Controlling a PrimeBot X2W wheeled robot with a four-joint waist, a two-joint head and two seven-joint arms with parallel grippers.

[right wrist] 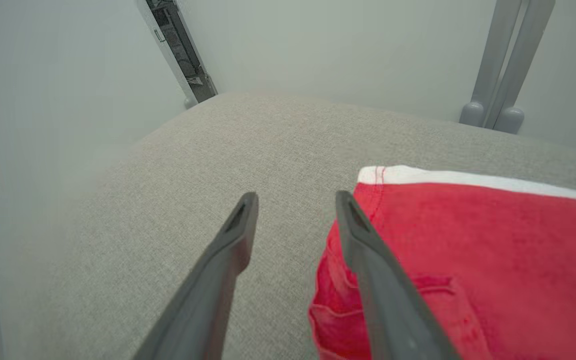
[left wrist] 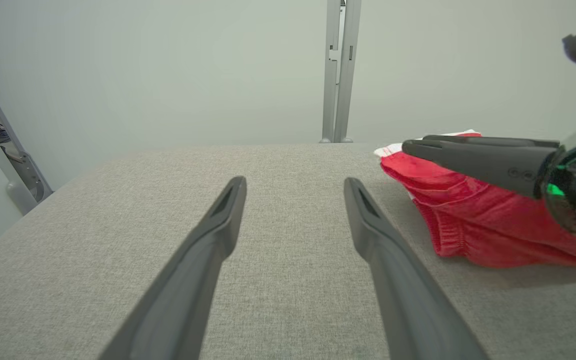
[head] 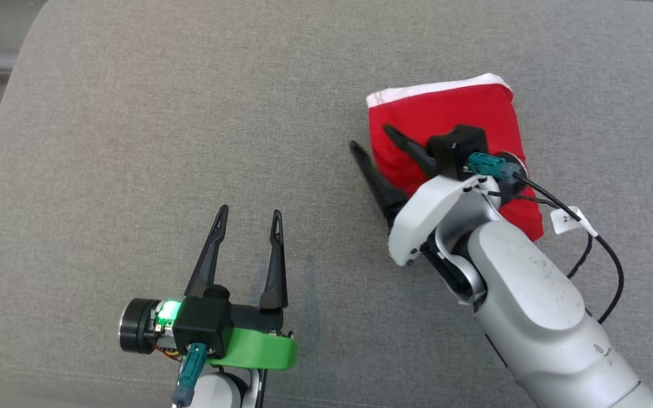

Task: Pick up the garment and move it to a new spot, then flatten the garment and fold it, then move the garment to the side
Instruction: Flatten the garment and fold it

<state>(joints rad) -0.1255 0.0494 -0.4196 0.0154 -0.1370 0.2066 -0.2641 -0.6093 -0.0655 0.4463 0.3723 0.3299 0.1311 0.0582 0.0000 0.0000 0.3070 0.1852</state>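
Straddles the left edge of the folded red white-banded cloth garment [head: 451,110] with the nearer right tool [head: 369,136], parted, empty; holds the left tool [head: 250,211] parted too, well apart.

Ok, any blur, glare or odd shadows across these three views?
Head view: right gripper's fingers motion-blurred, evenly lit, a green light glowing on the left gripper. Left wrist view: own jaws soft near the lens, a soft shadow under the red garment. Right wrist view: hazy, washed-out left edge; the grey surface bows from the wide lens.
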